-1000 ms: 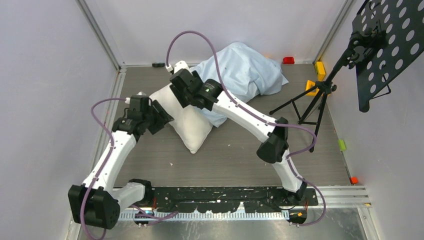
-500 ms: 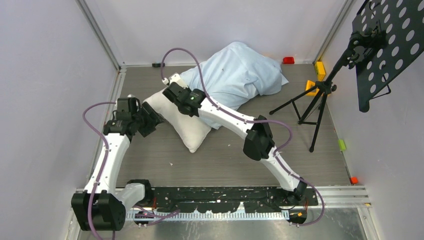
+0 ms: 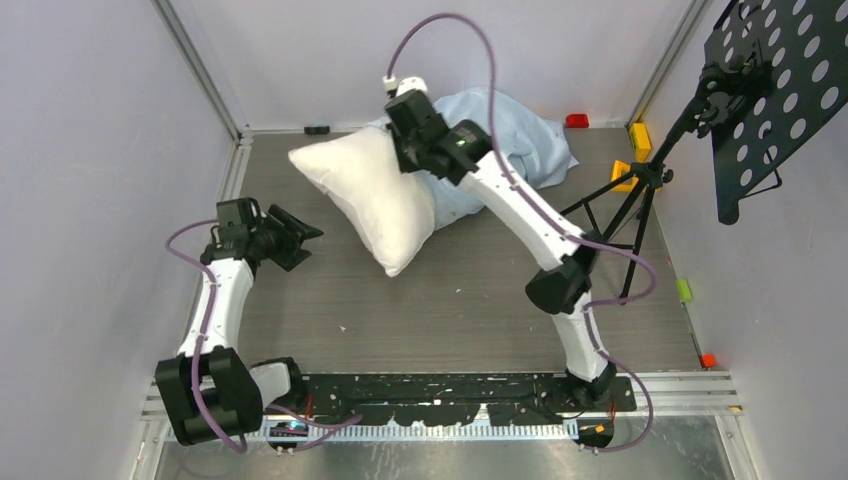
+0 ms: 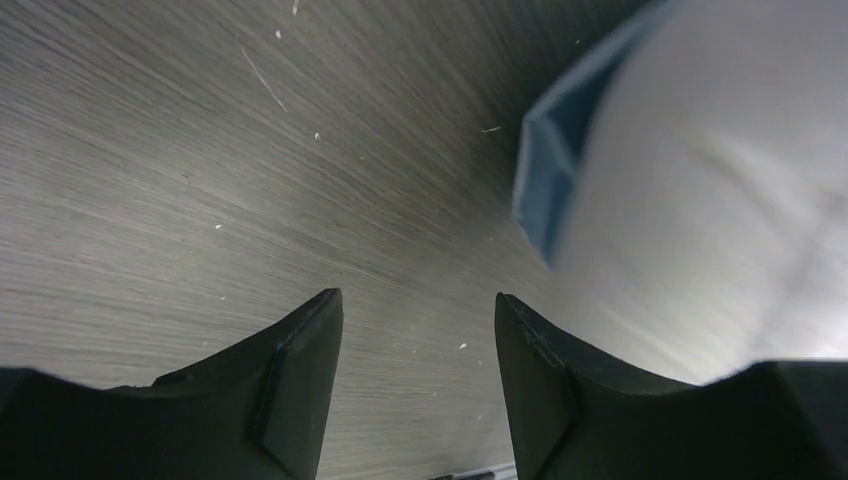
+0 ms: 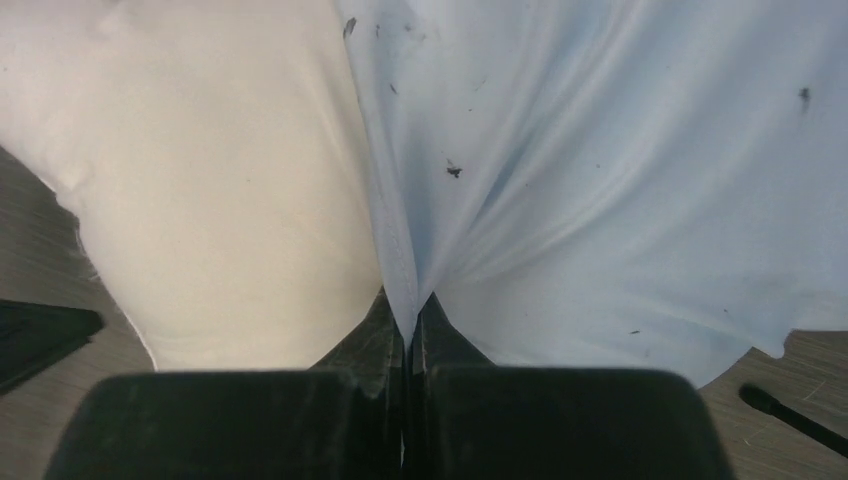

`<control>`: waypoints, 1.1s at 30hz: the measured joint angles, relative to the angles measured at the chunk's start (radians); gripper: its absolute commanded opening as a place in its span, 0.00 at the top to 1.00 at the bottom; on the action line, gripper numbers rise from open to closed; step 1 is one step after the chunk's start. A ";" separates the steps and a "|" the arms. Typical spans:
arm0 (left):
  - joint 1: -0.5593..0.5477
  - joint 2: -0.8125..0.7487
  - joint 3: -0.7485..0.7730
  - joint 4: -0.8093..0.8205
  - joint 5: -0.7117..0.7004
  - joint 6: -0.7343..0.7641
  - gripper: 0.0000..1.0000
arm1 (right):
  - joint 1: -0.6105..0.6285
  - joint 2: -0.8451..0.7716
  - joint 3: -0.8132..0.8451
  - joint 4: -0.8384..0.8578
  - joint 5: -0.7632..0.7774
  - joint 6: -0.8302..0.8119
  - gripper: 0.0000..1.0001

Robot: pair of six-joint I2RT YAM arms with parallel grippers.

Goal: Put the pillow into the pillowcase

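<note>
Right fingers (image 5: 392,340): clenched on a thin fold of the pillowcase (image 5: 600,170). The cloth fans out from the pinch in taut creases, so this looks like a hold on a hem or a single layer, meant to lift the sack's mouth.
Pillowcase: light blue and bunched at the far side of the desk (image 3: 450,320), close to the back wall. Part of it lies under the right arm.
Pillow (image 3: 365,195): white and plump, lying diagonally at the far left-centre of the desk, with its right side inside the pillowcase. In the right wrist view it sits just beside the pinched fold. Its right end is already inside the sack, so the task reads as under way.
Left fingers (image 4: 300,370): released and spread apart with nothing between them, low over bare desk. They are near the pillow's left side but apart from it. The likely reason is to be free to push or grab the pillow once the mouth is held open.
Hard to make out: the left wrist view shows a blurred pale mass at right with a blue folded edge. Whether that is pillow, pillowcase or both cannot be told.
Hidden: in the top view the wrist covers the right fingers. Whether one layer or two is pinched does not show.
Cut off: the black perforated stand (image 3: 775,90) at right runs out of view.
</note>
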 measured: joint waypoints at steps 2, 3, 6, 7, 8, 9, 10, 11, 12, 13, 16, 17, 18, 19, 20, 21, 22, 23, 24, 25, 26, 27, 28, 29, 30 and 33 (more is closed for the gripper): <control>0.003 0.024 -0.050 0.058 0.032 -0.039 0.43 | -0.017 -0.082 -0.013 0.001 -0.024 0.016 1.00; 0.003 0.038 -0.072 0.084 0.048 -0.058 0.43 | -0.025 -0.114 -0.013 0.003 -0.027 0.023 1.00; -0.011 0.103 -0.120 0.166 0.095 -0.116 0.36 | -0.039 -0.222 -0.007 0.010 -0.041 0.043 1.00; -0.024 0.123 -0.126 0.195 0.102 -0.134 0.34 | -0.039 -0.245 -0.003 0.012 -0.047 0.050 1.00; -0.041 0.137 -0.128 0.219 0.109 -0.149 0.34 | -0.037 -0.269 0.003 0.016 -0.059 0.057 1.00; -0.064 0.145 -0.128 0.245 0.113 -0.160 0.34 | -0.034 -0.286 0.009 0.019 -0.069 0.064 1.00; -0.093 0.149 -0.128 0.274 0.114 -0.172 0.34 | -0.030 -0.299 0.013 0.025 -0.080 0.073 1.00; -0.122 0.149 -0.128 0.300 0.117 -0.184 0.33 | -0.025 -0.309 0.014 0.033 -0.090 0.081 1.00; -0.144 0.148 -0.128 0.324 0.119 -0.192 0.34 | -0.022 -0.315 0.014 0.041 -0.098 0.087 1.00; -0.164 0.146 -0.128 0.346 0.122 -0.206 0.34 | -0.018 -0.317 0.014 0.046 -0.105 0.093 1.00; -0.184 0.113 -0.134 0.371 0.125 -0.229 0.36 | -0.006 -0.316 0.014 0.048 -0.132 0.109 1.00; -0.183 0.082 -0.145 0.375 0.122 -0.237 0.37 | -0.005 -0.315 0.014 0.045 -0.138 0.113 1.00; -0.183 0.048 -0.158 0.374 0.116 -0.240 0.38 | -0.004 -0.315 0.014 0.045 -0.141 0.116 1.00; -0.183 0.013 -0.172 0.372 0.109 -0.242 0.38 | -0.005 -0.315 0.014 0.045 -0.143 0.121 1.00; -0.183 -0.043 -0.190 0.353 0.098 -0.242 0.39 | -0.006 -0.315 0.014 0.046 -0.143 0.126 1.00; -0.183 -0.063 -0.194 0.344 0.095 -0.242 0.39 | -0.008 -0.315 0.014 0.046 -0.143 0.131 1.00; -0.183 -0.095 -0.195 0.320 0.087 -0.235 0.38 | -0.008 -0.315 0.014 0.047 -0.143 0.134 1.00; -0.183 -0.127 -0.194 0.290 0.079 -0.228 0.38 | -0.008 -0.315 0.014 0.047 -0.143 0.135 1.00; -0.183 -0.152 -0.194 0.266 0.072 -0.218 0.37 | -0.008 -0.314 0.014 0.046 -0.143 0.136 1.00; -0.183 -0.174 -0.193 0.240 0.066 -0.208 0.37 | -0.008 -0.314 0.014 0.046 -0.143 0.138 1.00; -0.183 -0.200 -0.193 0.211 0.055 -0.202 0.36 | -0.008 -0.314 0.014 0.045 -0.143 0.139 1.00; -0.183 -0.229 -0.193 0.180 0.045 -0.196 0.36 | -0.008 -0.314 0.014 0.045 -0.144 0.140 1.00; -0.183 -0.254 -0.192 0.160 0.038 -0.190 0.36 | -0.008 -0.314 0.014 0.044 -0.144 0.141 1.00; -0.183 -0.277 -0.191 0.142 0.034 -0.187 0.35 | -0.008 -0.314 0.014 0.044 -0.144 0.142 1.00; -0.183 -0.297 -0.186 0.124 0.031 -0.183 0.35 | -0.008 -0.314 0.014 0.044 -0.144 0.143 1.00; -0.183 -0.330 -0.142 0.073 0.031 -0.166 0.33 | -0.008 -0.314 0.014 0.044 -0.144 0.143 1.00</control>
